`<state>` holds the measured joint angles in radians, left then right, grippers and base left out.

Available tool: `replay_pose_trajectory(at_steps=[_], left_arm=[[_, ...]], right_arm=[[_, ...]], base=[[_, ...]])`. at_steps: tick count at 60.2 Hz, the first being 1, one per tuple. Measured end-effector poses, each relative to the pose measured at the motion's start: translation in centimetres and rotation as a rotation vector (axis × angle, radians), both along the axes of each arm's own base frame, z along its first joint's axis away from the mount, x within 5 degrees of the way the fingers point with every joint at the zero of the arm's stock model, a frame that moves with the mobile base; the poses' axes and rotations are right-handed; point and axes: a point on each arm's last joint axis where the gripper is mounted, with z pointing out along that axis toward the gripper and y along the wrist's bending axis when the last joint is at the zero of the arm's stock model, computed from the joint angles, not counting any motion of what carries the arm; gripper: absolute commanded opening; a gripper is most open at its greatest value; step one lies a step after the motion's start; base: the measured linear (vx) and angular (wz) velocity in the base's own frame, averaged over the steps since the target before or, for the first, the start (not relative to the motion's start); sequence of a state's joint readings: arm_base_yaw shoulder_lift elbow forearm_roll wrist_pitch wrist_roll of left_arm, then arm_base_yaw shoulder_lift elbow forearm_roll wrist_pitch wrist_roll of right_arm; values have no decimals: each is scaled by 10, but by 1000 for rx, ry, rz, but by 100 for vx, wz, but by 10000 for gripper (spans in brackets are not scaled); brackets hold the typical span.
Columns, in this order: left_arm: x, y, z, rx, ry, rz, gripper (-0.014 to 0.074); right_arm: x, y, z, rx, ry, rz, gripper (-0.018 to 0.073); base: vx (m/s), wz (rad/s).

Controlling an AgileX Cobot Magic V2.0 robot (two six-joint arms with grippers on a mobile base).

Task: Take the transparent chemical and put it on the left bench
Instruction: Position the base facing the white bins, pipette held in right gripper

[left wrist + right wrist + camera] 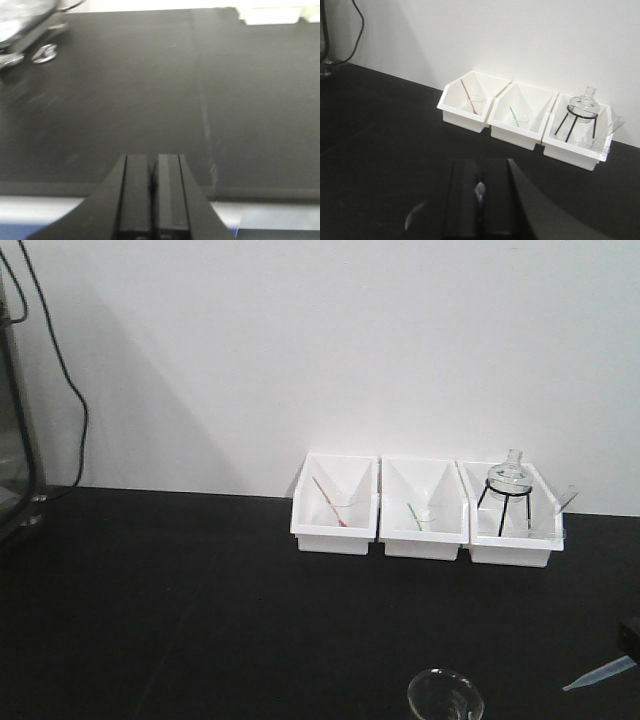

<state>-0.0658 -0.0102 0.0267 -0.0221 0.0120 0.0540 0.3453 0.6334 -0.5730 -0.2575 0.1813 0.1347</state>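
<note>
The transparent chemical's glass beaker (pixel 445 697) shows only its rim, at the bottom edge of the front view, low over the bench (pixel 200 590). I cannot tell if it rests there. Its clear dropper (pixel 600 673) lies slanted to the right of it, apart from the beaker. In the right wrist view my right gripper (pixel 480 172) is shut, with a pale bluish bit of the dropper (pixel 480 190) pinched between its fingers. A faint curved glint of the beaker (pixel 415 215) sits to its left. My left gripper (pixel 152 162) is shut on nothing above the bench's front edge.
Three white bins (pixel 335 530) (pixel 423 535) (pixel 510 545) stand in a row against the white wall. The right one holds a round flask on a black tripod (pixel 507 485). A metal apparatus (pixel 15 440) with a black cable stands at the bench's far left.
</note>
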Motion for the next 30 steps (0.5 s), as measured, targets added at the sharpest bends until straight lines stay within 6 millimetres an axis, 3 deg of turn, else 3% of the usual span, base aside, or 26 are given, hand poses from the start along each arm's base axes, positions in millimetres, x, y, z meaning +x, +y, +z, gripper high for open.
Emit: replay_pose_trajectory(at_steps=[30], left_arm=[[0, 0, 0, 0, 0, 0, -3]], right_arm=[[0, 0, 0, 0, 0, 0, -3]], base=[[10, -22]])
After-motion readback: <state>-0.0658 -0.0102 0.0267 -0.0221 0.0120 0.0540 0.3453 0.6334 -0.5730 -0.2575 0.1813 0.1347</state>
